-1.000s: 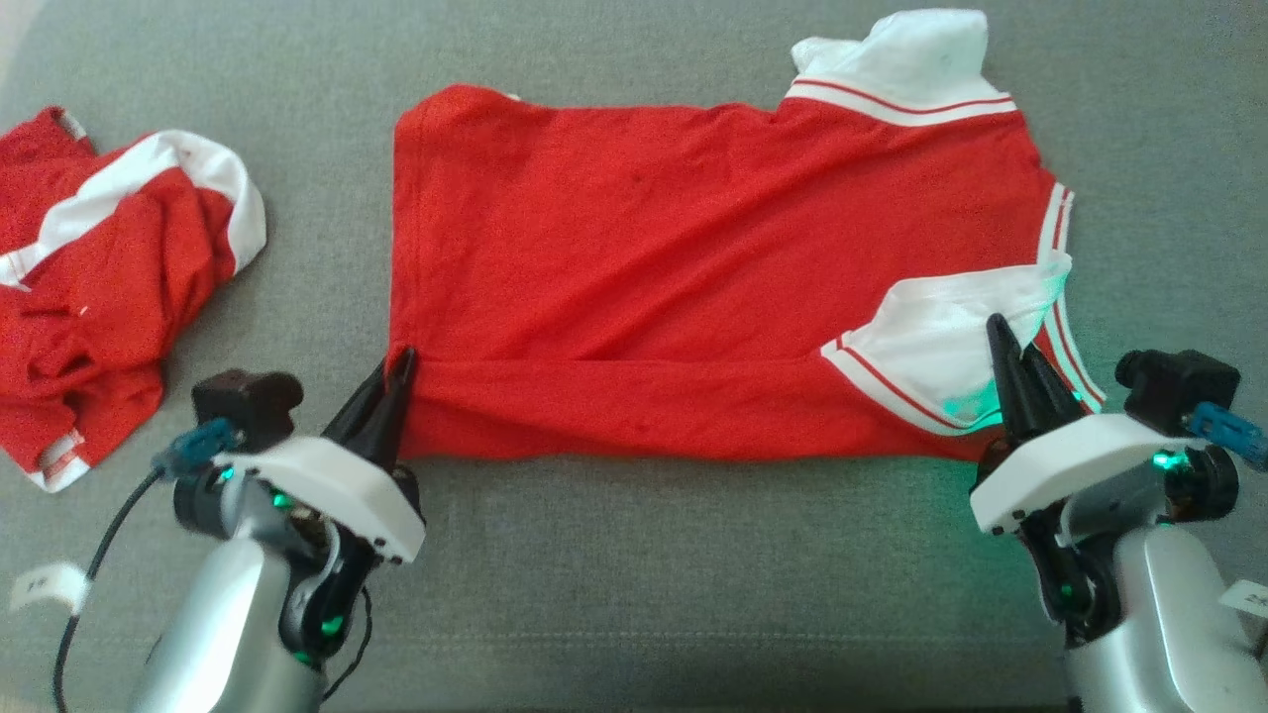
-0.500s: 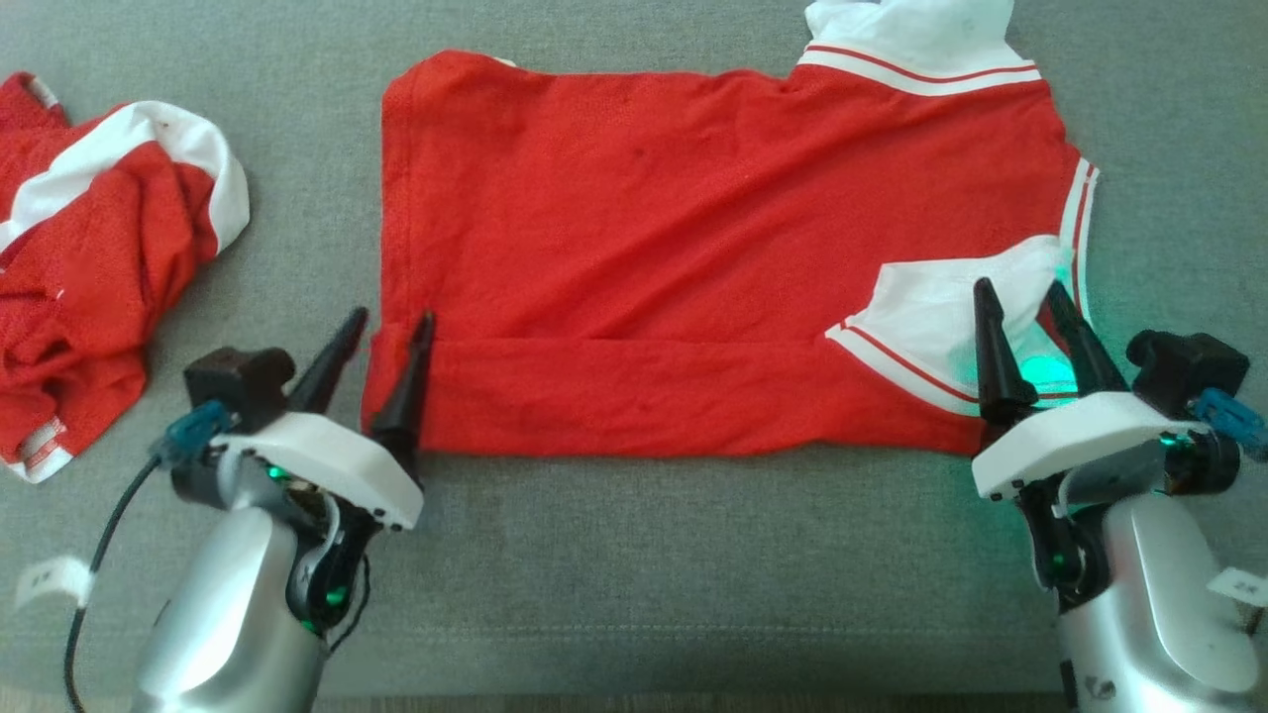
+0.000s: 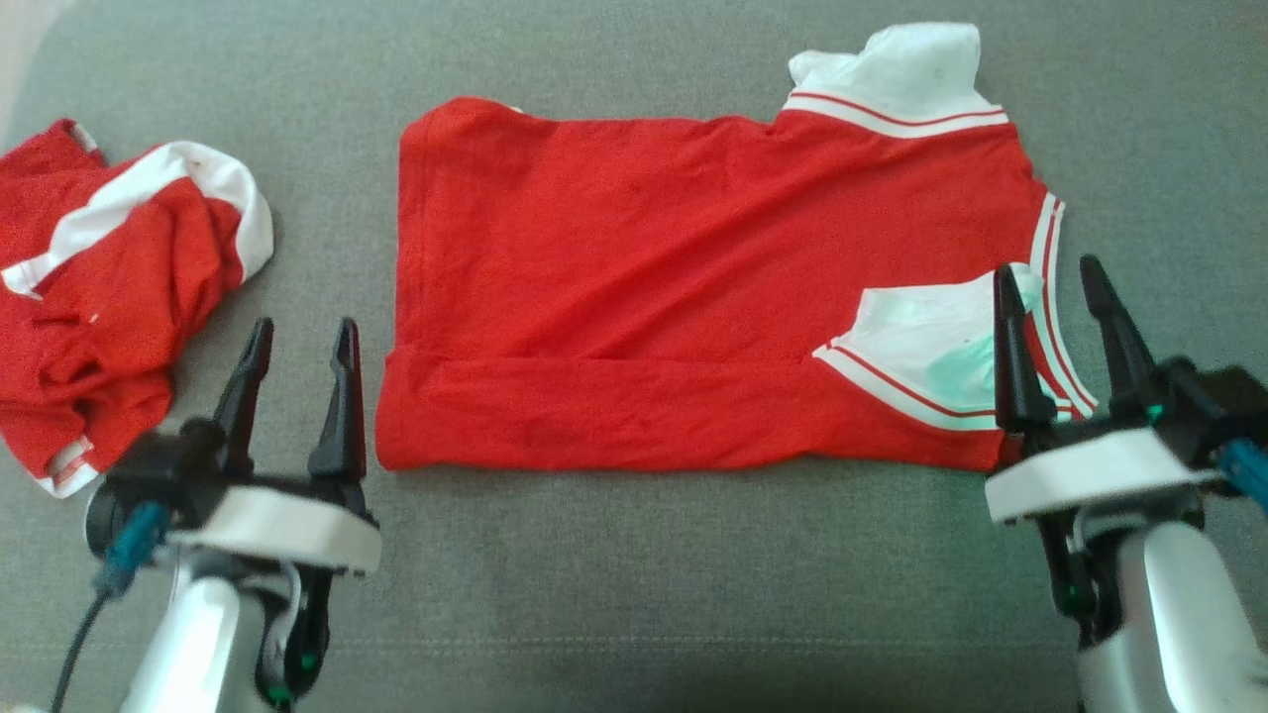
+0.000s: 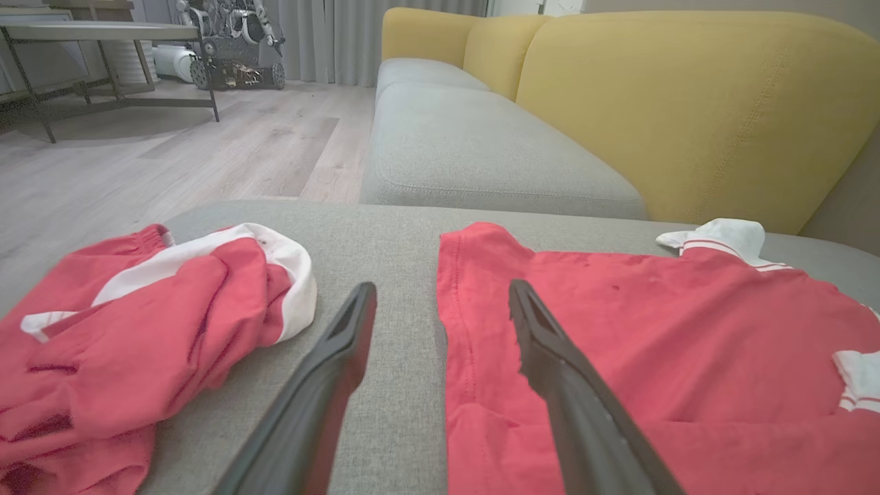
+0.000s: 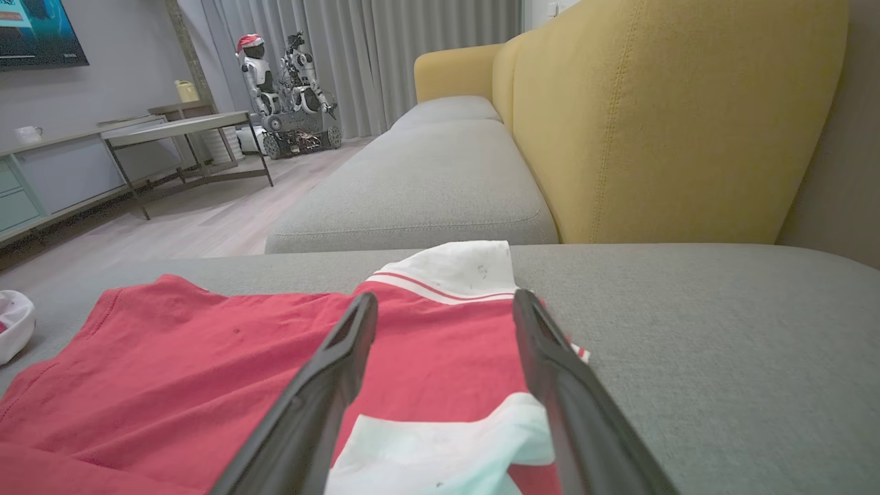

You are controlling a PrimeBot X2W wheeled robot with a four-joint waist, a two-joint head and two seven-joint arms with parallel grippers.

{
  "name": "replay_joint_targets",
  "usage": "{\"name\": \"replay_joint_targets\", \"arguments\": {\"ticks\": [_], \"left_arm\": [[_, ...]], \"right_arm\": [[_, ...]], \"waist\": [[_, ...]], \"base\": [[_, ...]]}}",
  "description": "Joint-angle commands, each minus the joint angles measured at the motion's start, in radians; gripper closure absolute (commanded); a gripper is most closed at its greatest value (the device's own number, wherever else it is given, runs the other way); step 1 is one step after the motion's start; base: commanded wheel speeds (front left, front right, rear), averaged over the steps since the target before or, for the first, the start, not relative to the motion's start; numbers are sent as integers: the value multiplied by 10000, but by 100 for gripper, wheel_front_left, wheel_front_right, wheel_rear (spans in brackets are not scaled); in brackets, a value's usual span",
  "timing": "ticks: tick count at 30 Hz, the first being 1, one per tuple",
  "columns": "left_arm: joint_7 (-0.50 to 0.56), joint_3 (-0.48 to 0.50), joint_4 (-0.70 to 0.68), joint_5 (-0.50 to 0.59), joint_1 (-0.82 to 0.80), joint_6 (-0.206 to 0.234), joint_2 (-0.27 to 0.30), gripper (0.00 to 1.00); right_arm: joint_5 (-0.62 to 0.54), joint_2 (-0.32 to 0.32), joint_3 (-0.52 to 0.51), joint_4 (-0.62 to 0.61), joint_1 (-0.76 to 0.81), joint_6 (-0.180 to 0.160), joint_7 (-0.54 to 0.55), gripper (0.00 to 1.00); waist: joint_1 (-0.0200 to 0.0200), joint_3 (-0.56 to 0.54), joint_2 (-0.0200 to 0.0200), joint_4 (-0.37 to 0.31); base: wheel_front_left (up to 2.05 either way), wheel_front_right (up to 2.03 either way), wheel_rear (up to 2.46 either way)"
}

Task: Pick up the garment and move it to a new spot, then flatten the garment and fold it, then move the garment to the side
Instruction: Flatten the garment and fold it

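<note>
The garment (image 3: 674, 267) is a red shirt with white, red-striped sleeves. It lies spread on the grey cushion, its near edge folded over in a strip along the front. It also shows in the left wrist view (image 4: 653, 357) and the right wrist view (image 5: 206, 371). My left gripper (image 3: 302, 342) (image 4: 440, 295) stands open just left of the shirt's near left corner, holding nothing. My right gripper (image 3: 1050, 282) (image 5: 443, 306) is open above the near white sleeve (image 3: 931, 356), with nothing between its fingers.
A second red and white garment (image 3: 109, 287) lies crumpled at the left of the cushion (image 3: 634, 584). Yellow sofa backs (image 4: 687, 103) and more grey seats stand beyond. A wooden floor, a low table (image 5: 185, 127) and another robot are farther off.
Both grippers have opened and let go of the shirt's near edge, then drawn back from it. The left gripper now stands off the shirt's corner. The head view has shifted too.
</note>
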Motion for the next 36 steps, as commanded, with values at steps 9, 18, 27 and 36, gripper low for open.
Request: {"name": "replay_joint_targets", "arguments": {"ticks": [9,18,27,36], "left_arm": [[-120,562,-798,387,680,108,96,0],[-121,526,-481,344,598,-26,26,0],[574,66,270,101,-80,-569,29,0],[1941,-320,2013,-762,-802,-1258,-106,0]], "right_arm": [[53,-53,211,-1098,677,-7,207,0],[286,-53,278,-1237,858,-7,396,0],[356,-53,74,-572,556,-7,957,0],[250,-53,-630,574,226,-7,2619,0]], "waist": [[0,-356,0,53],[0,-481,0,12],[0,-197,0,60],[0,653,0,8]], "base": [[0,0,0],[0,0,0],[0,0,0],[0,0,0]]}}
